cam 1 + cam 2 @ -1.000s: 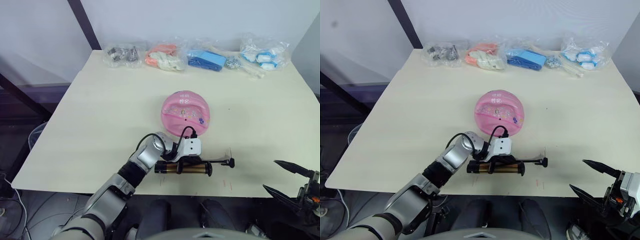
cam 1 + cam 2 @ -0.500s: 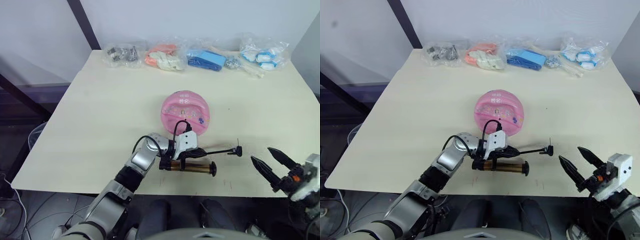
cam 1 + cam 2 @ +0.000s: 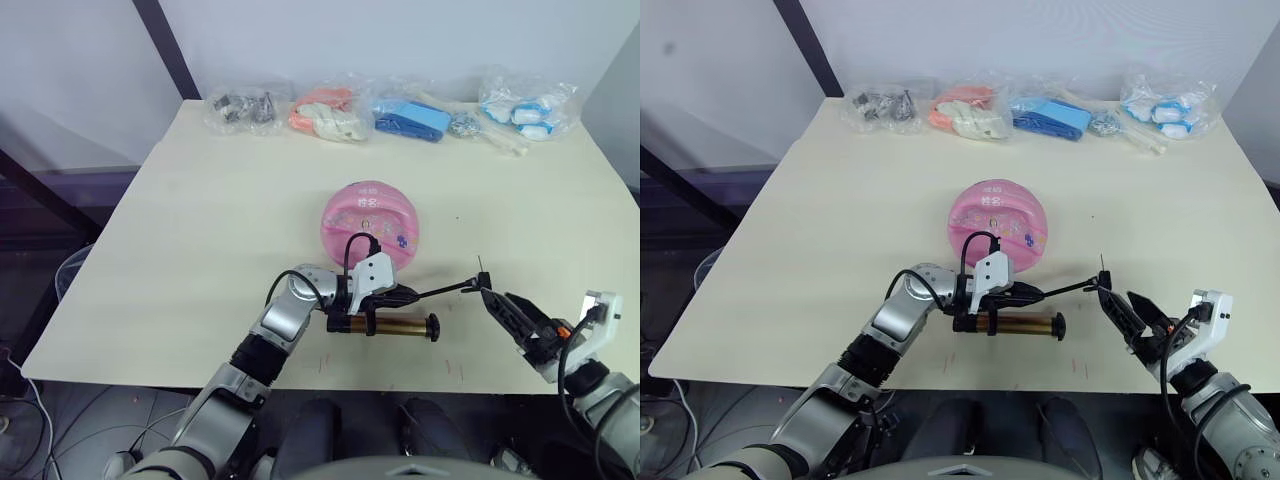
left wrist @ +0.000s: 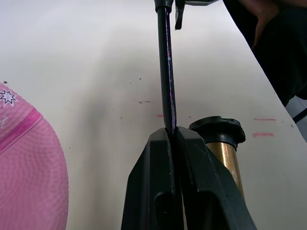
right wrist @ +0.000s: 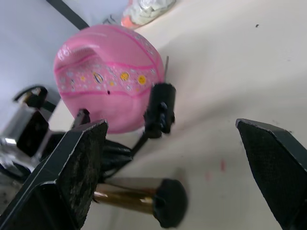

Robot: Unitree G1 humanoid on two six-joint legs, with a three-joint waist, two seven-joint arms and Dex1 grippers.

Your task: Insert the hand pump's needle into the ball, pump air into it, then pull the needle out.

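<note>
The left gripper [image 4: 173,139] has its fingers clenched on the thin hose [image 4: 168,76], holding it out toward the right so the needle [image 5: 166,67] is offered up. The right gripper [image 5: 177,143] has its fingers [image 5: 76,163] spread wide around the black fitting [image 5: 159,109], not yet touching it. The needle points upward; the hand pump [image 3: 395,325] lies lengthwise left-to-right on the surface [image 3: 200,230], just in front of the ball [image 3: 371,224].

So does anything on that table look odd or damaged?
The pink rubber ball looks sunken on top, dome-shaped rather than round, probably short of air. Otherwise nothing stands out: the bronze-gold hand pump lies intact near the table's front edge.
</note>
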